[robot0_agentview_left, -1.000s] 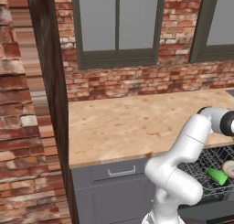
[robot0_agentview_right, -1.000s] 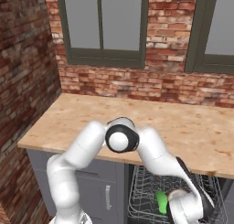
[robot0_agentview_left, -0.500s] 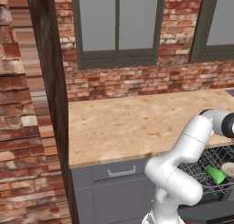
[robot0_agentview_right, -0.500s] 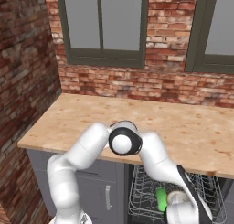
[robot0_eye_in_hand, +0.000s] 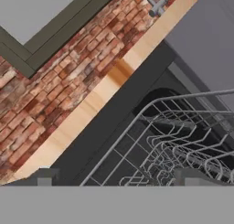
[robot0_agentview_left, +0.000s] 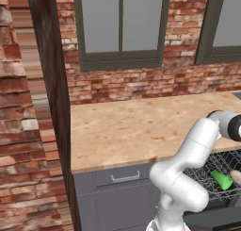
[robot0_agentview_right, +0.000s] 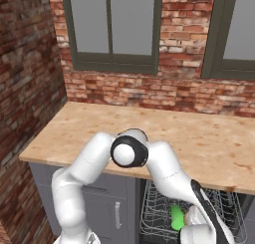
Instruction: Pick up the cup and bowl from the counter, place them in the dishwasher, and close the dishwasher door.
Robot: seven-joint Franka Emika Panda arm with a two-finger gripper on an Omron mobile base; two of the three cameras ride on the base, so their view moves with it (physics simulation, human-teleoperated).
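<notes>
Green cup (robot0_agentview_right: 177,218) lies in the wire rack (robot0_agentview_left: 221,171), lower right of frame, for washing; gripper (robot0_eye_in_hand: 116,176) fingers stand apart, empty.

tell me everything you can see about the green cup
The cup is small, bright green, plain and tapered, with no handle visible; it looks like smooth plastic. It lies tilted on its side in the dishwasher's wire rack, below the counter edge. A pale beige object, cut off by the picture edge, sits right beside it. In the right base view the arm partly hides the cup.
</notes>
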